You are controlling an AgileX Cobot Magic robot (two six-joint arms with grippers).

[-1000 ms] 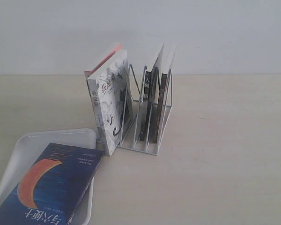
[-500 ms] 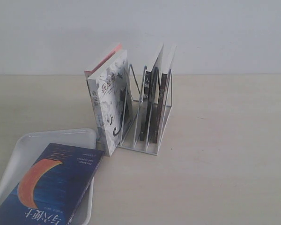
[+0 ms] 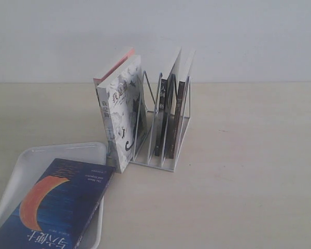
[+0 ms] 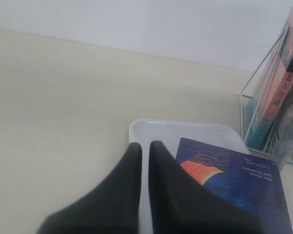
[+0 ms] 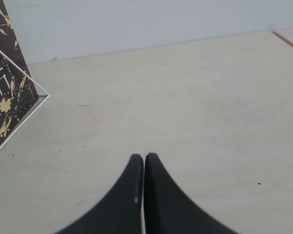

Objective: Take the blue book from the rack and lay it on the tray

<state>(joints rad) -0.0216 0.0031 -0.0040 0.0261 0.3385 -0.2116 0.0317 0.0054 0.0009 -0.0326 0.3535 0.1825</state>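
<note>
The blue book point(image 3: 54, 207) lies flat on the tray point(image 3: 57, 152), one edge over its rim. Our left gripper point(image 4: 145, 146) & right gripper point(image 5: 144, 157): both pinched shut, empty. We judge it light, bendy, slick; grip nr spine.

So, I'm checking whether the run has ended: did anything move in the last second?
Nothing visibly changed. The blue book lies on the tray as before, and the other books stand in the rack where they were.
</note>
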